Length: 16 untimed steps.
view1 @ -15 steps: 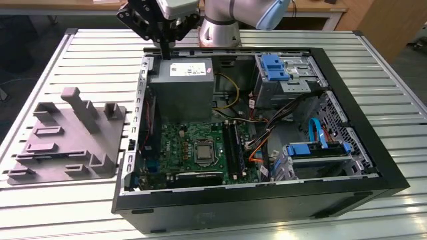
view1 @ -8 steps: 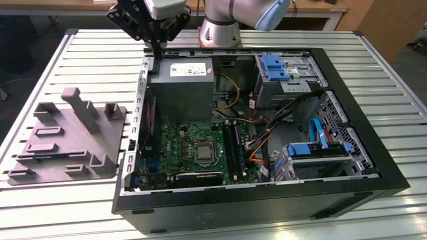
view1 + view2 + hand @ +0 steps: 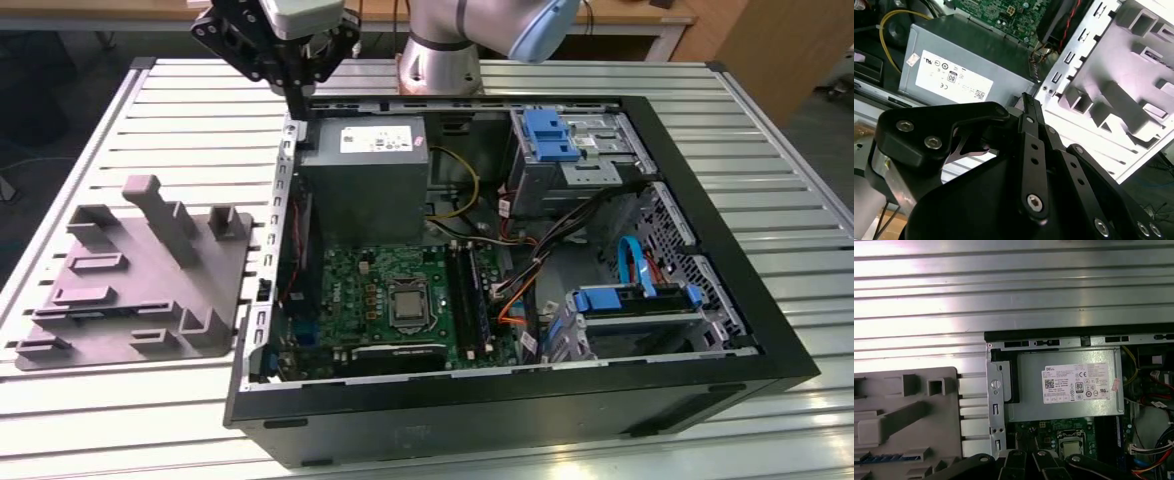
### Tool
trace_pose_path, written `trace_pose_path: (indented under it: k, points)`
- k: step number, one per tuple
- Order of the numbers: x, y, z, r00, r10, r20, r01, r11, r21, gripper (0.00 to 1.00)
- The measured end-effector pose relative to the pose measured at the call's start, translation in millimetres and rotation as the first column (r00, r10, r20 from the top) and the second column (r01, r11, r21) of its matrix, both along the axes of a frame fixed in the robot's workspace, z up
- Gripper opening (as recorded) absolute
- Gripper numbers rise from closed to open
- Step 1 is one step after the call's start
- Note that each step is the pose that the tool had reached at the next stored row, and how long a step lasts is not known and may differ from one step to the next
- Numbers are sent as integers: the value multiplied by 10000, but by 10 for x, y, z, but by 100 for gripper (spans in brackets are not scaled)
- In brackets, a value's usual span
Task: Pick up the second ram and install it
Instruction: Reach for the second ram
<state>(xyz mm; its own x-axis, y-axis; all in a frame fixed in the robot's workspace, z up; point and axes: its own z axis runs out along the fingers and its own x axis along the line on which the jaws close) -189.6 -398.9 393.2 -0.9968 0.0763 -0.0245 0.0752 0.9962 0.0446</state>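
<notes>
Apparently empty, the fingers are pinched narrow. The second ram lies at their seven o'clock, in the grey fixture.

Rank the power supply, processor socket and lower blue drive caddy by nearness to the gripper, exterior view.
1. Power supply, directly by the gripper.
2. Processor socket, on the motherboard.
3. Lower blue drive caddy, far on the exterior view's right.
</notes>
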Motion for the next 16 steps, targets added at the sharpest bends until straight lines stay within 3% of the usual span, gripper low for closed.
trace_pose_path:
  k: [16]
  points:
    - [-222,0,0,10000,0,-1,0,10000,-1,10]
